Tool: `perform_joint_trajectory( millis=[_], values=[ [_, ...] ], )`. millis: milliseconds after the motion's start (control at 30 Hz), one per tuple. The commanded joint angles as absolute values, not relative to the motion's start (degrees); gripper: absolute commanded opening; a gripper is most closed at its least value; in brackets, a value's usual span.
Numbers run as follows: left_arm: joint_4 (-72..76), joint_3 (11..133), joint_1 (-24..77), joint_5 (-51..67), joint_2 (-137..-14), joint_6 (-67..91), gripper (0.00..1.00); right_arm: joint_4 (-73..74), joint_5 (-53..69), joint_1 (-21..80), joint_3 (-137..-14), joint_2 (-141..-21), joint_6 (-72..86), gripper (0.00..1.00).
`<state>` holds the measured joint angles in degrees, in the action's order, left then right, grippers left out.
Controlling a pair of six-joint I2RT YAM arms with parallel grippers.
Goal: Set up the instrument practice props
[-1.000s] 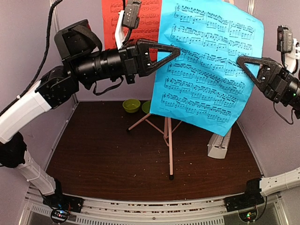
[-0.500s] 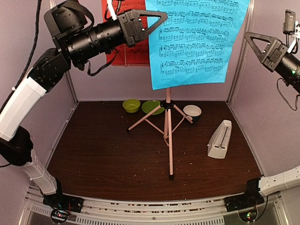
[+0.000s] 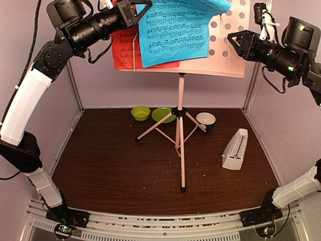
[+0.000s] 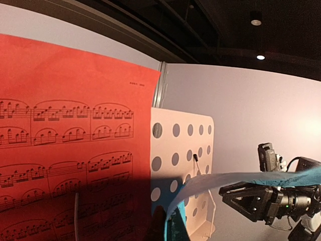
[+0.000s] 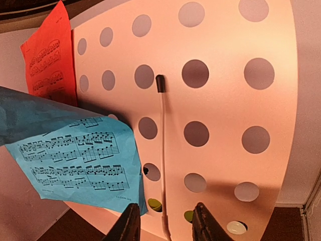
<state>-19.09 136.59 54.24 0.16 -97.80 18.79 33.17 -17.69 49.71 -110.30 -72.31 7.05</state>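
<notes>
The pale pink perforated music stand [image 3: 220,55] rises on tripod legs at mid-table. A red page [image 3: 123,52] lies on the left half of its desk. My left gripper [image 3: 135,7] is shut on the upper left corner of the cyan page [image 3: 175,27], which hangs curled in front of the desk's middle. In the left wrist view the cyan page [image 4: 241,178] bows away from my left gripper [image 4: 173,226]. My right gripper [image 3: 235,42] is open beside the desk's right half, holding nothing. Its fingertips [image 5: 130,223] frame the desk's thin wire page holder [image 5: 161,140]. The white metronome [image 3: 235,149] stands at right.
Two lime-green dishes [image 3: 140,113] [image 3: 163,114] and a small white bowl [image 3: 206,119] sit at the back of the brown table behind the stand's legs. Pale purple walls close in on both sides and the back.
My right gripper left the cyan page's right edge, opened and moved beside the desk. My left arm carried the page up and back against the stand.
</notes>
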Motion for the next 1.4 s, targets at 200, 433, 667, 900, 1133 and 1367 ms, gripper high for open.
perform_joint_trajectory(
  millis=[200, 433, 667, 900, 1133, 1367],
  values=[
    [-22.42, 138.75, 51.77, -1.62, -99.31, 24.43, 0.00, 32.27, -10.76, 46.54, -113.63, -75.23, 9.44, 0.42],
    [-22.16, 138.61, 51.77, -0.76, -99.31, 23.67, 0.00, 27.49, -5.75, 46.70, -116.58, -77.12, 8.31, 0.60],
    [-21.56, 138.52, 51.77, 0.43, -99.84, 24.15, 0.00, 27.31, -5.58, 48.95, -126.14, -82.78, 4.57, 0.70],
    [-21.09, 138.52, 51.77, -1.18, -99.67, 23.63, 0.00, 29.41, -16.14, 49.05, -121.01, -77.99, 2.90, 0.68],
    [-20.83, 138.96, 51.42, -1.31, -99.74, 22.50, 0.00, 39.27, -11.40, 49.13, -109.17, -68.35, 1.30, 0.58],
    [-20.58, 138.87, 51.24, -0.62, -100.11, 22.53, 0.00, 36.96, 1.24, 51.28, -107.58, -70.24, 6.82, 0.33]
  ],
)
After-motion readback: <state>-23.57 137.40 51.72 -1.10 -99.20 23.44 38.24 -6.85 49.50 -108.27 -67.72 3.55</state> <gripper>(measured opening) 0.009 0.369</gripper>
